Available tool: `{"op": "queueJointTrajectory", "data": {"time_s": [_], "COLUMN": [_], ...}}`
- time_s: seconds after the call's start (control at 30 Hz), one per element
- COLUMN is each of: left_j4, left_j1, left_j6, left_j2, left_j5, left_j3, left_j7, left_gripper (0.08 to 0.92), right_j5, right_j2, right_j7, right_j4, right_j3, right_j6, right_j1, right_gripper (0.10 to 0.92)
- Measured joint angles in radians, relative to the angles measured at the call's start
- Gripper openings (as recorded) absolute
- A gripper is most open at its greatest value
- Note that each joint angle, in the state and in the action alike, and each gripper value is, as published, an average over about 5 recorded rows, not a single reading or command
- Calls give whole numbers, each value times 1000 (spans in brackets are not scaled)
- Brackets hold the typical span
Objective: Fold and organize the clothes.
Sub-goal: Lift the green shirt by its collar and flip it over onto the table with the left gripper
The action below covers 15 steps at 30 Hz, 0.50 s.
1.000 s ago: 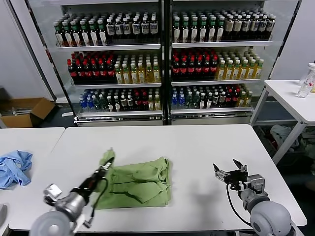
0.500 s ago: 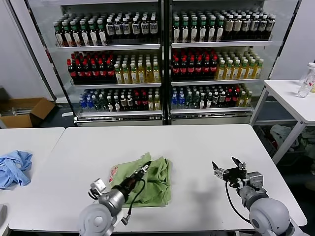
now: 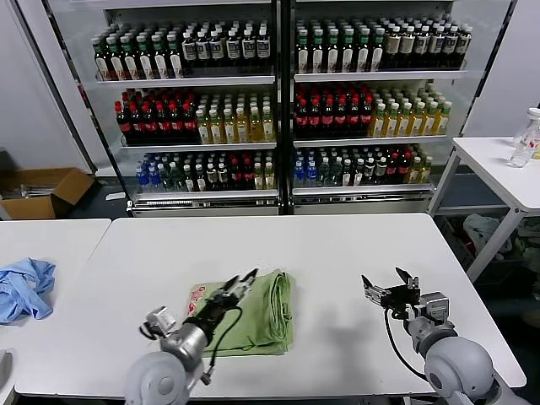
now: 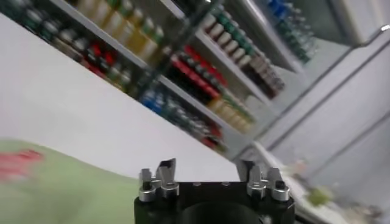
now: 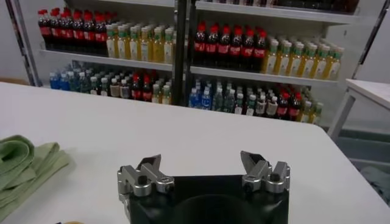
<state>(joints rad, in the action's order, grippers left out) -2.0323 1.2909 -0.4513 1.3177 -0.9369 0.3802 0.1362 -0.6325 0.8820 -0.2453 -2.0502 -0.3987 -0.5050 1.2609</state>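
The soft, light green polo shirt (image 3: 253,310), lying folded beneath the released left gripper (image 3: 242,282), is judged best pinched at a layered edge, while the right gripper (image 3: 389,289) is held open well apart.

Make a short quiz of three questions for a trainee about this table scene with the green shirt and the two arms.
1. True or false: the left gripper is over the green polo shirt.
2. Which gripper is out over bare table, away from the shirt?
A. left
B. right
C. both
3. Fill in: the light blue garment lies on the ____ table, at the robot's left.

Key
1. True; its fingers are open.
2. B; the right gripper is beside the shirt, apart from it, fingers open.
3. Neighbouring (separate) table.
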Motion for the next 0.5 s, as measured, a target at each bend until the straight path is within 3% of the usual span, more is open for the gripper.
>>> {"op": "queueJointTrajectory", "data": {"time_s": [0.2,0.5], "left_j4": [31,56], "left_j1": [62,115], "left_j6": [13,-7], "left_j2": [-45,-55], "left_j5": [125,217], "left_j3": [84,132], "left_j7": [18,3], "left_gripper": [813,823], "right_j5": [11,14], "right_j2": [9,2], "right_j7": [0,0], "right_j4": [4,-11], "right_j3": [7,-10], "right_j6": [2,3], "right_j1": [-3,16], "right_gripper": [823,823]}}
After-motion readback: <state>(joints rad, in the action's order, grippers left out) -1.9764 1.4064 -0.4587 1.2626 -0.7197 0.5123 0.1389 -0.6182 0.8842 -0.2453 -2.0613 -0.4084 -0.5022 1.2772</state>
